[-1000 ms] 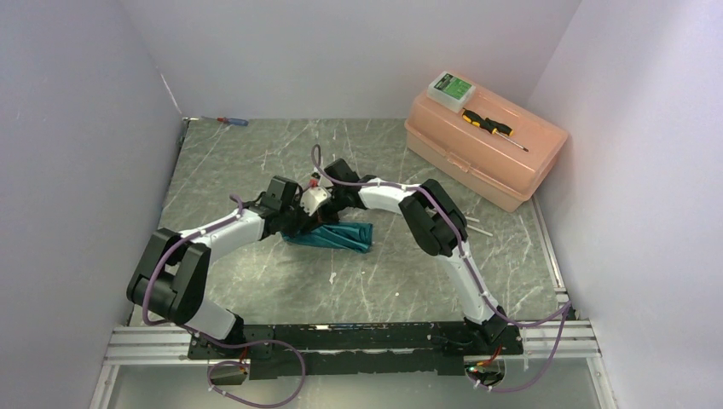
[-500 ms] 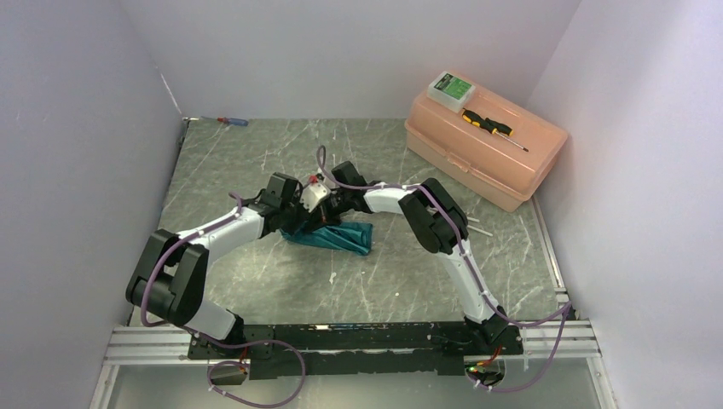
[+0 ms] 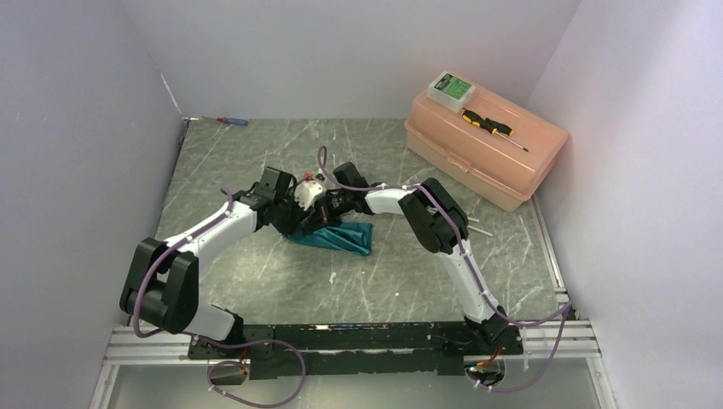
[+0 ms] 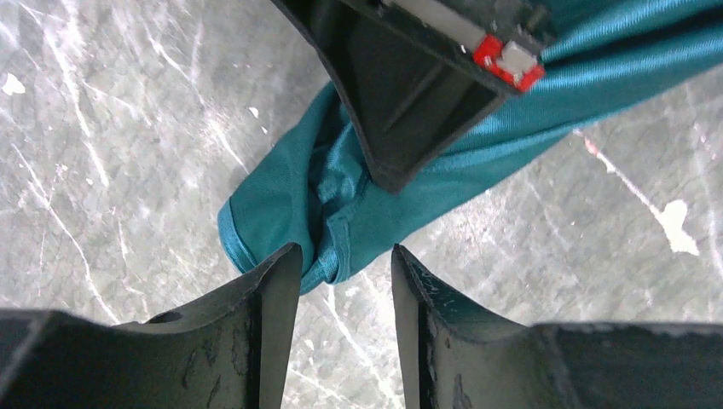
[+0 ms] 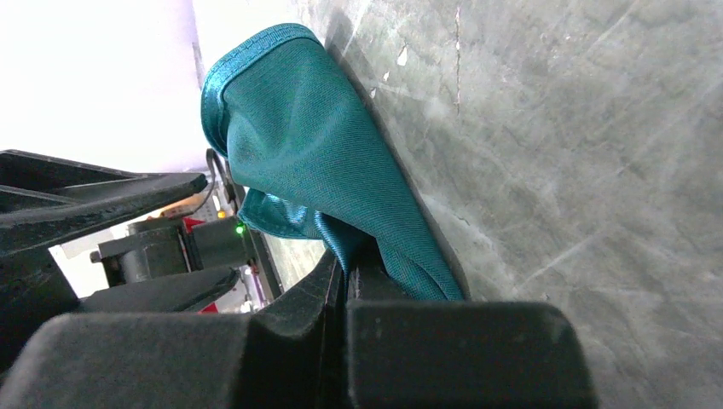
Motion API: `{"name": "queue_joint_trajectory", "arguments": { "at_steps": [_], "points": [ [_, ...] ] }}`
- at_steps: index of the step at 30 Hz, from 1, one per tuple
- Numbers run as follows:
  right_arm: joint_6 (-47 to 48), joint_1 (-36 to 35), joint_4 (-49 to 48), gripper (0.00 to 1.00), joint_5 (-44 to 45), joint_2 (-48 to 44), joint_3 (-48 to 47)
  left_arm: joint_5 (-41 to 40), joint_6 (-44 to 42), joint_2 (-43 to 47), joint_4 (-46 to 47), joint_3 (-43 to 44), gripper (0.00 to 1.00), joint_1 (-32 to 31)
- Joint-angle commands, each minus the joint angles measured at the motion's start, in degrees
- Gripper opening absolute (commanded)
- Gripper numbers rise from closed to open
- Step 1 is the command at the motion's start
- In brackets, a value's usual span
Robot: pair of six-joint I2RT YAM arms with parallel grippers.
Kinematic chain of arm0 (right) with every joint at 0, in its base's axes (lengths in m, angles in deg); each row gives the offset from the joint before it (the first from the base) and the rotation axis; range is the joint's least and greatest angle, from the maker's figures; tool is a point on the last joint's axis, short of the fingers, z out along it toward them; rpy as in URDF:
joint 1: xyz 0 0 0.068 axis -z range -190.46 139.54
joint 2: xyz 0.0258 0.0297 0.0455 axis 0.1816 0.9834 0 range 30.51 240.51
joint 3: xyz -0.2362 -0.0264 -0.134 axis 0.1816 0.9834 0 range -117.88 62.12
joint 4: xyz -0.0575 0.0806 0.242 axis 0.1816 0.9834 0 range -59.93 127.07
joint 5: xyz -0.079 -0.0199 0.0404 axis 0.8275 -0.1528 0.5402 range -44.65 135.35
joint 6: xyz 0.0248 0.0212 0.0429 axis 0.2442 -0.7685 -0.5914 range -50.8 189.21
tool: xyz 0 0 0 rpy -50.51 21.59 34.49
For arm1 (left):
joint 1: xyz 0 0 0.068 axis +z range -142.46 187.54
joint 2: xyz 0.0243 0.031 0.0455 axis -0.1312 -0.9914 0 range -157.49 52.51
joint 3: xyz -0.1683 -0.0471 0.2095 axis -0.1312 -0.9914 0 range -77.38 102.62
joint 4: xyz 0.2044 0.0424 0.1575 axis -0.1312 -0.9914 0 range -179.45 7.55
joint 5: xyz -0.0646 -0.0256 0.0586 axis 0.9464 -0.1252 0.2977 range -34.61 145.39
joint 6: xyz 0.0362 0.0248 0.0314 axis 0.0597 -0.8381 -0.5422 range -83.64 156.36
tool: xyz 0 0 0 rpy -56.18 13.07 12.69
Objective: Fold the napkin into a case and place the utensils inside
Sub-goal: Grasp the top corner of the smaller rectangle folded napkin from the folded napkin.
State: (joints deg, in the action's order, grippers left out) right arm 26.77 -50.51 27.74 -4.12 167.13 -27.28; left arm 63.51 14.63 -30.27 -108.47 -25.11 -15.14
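Napkin is bunched mid-desk and clamped by the closed right fingers. Left fingers are spread open, with the napkin corner between the tips. Left arm is shifted leftward versus 0.5 s ago.

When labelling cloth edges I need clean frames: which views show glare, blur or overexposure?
Right wrist: the upper-left background is blown out white, while the napkin weave is sharp. Left wrist: the napkin's sheen gives bright streaks, and the table veins are crisp. Top external: even, soft light with no harsh shadows.
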Motion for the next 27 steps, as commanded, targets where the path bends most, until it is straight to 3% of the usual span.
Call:
{"name": "queue_joint_trajectory", "arguments": {
  "at_steps": [1, 6, 11, 14, 18, 27],
  "points": [
    [3.8, 0.1, 8.2, 0.00, 6.5, 3.4, 3.7, 0.5, -5.5, 2.8, 2.0, -3.6, 0.48, 0.1],
    [3.1, 0.1, 6.8, 0.00, 6.1, 2.7, 4.8, -7.8, -9.2, 1.5, 12.0, -6.0, 0.48, 0.1],
    [2.6, 0.0, 6.2, 0.00, 5.5, 2.8, 4.6, -9.7, -9.9, -0.8, 16.3, -4.9, 0.52, 0.1],
    [2.3, 0.0, 6.0, 0.00, 5.1, 2.9, 4.2, -7.4, -8.2, -1.2, 16.4, -4.5, 0.67, -0.1],
    [2.3, -0.1, 5.8, 0.00, 4.8, 2.8, 4.2, -3.2, -6.9, -1.6, 13.9, -4.9, 0.73, -0.3],
    [1.3, -0.2, 4.3, 0.00, 4.1, 2.4, 4.5, -7.5, -10.3, -2.7, 19.5, -8.1, 0.69, -0.4]
  ]
}}
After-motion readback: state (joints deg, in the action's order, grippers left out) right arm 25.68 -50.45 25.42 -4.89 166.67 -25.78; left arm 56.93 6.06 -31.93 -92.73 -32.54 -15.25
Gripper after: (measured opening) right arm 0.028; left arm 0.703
